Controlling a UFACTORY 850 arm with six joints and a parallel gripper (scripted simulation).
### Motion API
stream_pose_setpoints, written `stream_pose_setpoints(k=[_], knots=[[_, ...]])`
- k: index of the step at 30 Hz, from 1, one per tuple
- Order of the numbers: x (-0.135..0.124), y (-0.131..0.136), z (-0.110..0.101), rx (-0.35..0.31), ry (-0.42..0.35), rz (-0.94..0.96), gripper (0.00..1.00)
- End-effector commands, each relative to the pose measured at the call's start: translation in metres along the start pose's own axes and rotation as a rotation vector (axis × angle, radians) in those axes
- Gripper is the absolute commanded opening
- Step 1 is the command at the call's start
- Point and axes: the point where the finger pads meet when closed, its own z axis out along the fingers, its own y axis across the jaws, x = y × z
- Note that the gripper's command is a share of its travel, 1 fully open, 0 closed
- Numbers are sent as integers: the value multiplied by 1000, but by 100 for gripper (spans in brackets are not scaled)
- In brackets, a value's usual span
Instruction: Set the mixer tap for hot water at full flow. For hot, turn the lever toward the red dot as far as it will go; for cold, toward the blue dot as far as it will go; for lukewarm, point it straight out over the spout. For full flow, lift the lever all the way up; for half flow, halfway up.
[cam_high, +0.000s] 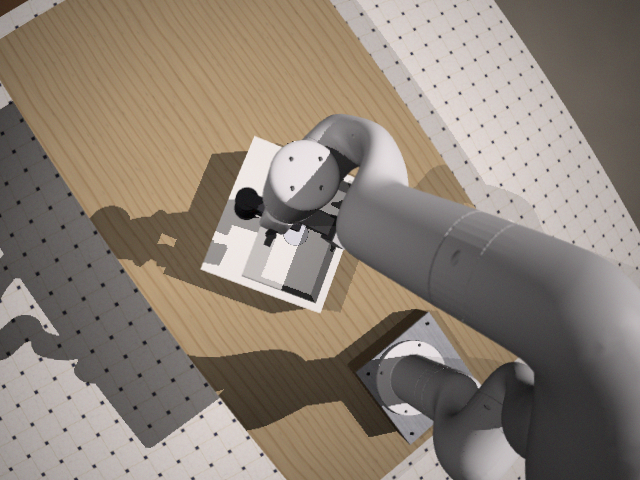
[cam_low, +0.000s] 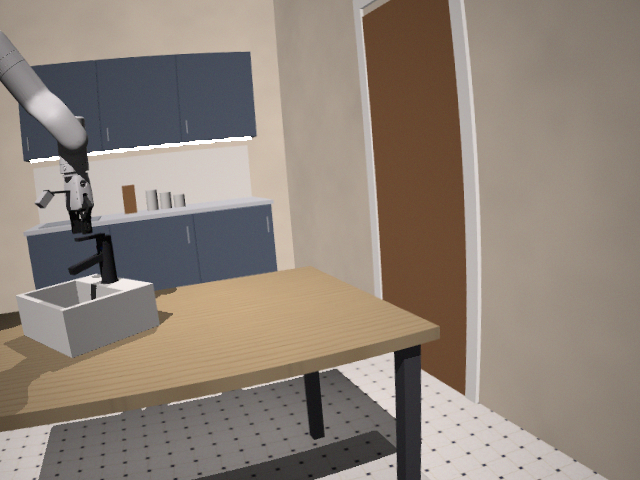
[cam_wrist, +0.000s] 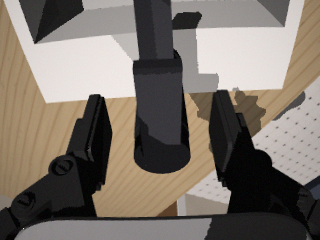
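Observation:
A black mixer tap (cam_low: 107, 259) stands at the back of a white sink block (cam_low: 85, 308) on the wooden table. Its lever (cam_low: 90, 237) lies flat on top and points the same way as the spout (cam_low: 82, 265). My gripper (cam_low: 81, 225) hangs just above the lever, pointing down. In the wrist view the gripper (cam_wrist: 159, 103) is open, with one finger on each side of the tap body (cam_wrist: 160, 120) and a gap on both sides. The lever and spout (cam_wrist: 152, 14) run away over the basin. In the overhead view my wrist (cam_high: 302, 175) hides most of the tap. I see no red or blue dot.
The sink block (cam_high: 278, 235) sits mid-table. The arm's base plate (cam_high: 408, 377) is bolted at the table's edge. Kitchen cabinets and a counter (cam_low: 155, 217) stand behind the table, and a brown door (cam_low: 418, 196) is to the right.

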Motion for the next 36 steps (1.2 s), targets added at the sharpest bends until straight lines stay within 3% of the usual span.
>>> stream_pose_setpoints(k=[1,36], knots=[[-1,0,-1,1,-2,0,65],[-1,0,6,1,-2,0,65]])
